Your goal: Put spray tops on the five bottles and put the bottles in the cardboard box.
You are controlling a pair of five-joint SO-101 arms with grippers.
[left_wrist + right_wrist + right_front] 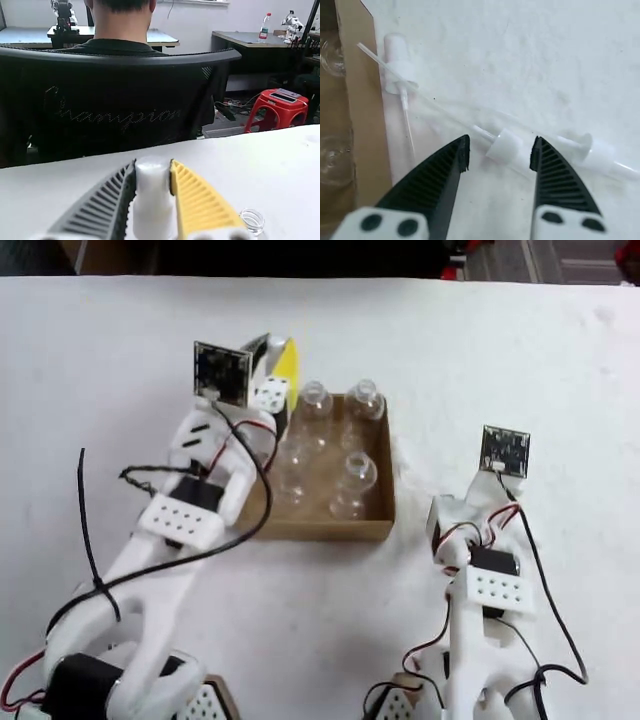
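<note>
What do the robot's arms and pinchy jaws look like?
The left arm and right arm are white with black and red cables. The left gripper has one grey and one yellow ribbed jaw; the right gripper has two black ones.

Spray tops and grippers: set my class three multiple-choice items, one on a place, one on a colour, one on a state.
1. The loose spray tops lie: A on the table beside the cardboard box; B inside it; C on a chair.
2. The left gripper holds a spray top; its fingers are: A both black; B grey and yellow; C red and white.
3. The right gripper is: A shut on a spray top; B shut on nothing; C open.
Key: 1 A, they rest on the tabletop along the box wall. 2 B, one finger of each colour. 3 C, its fingers stand apart.
</note>
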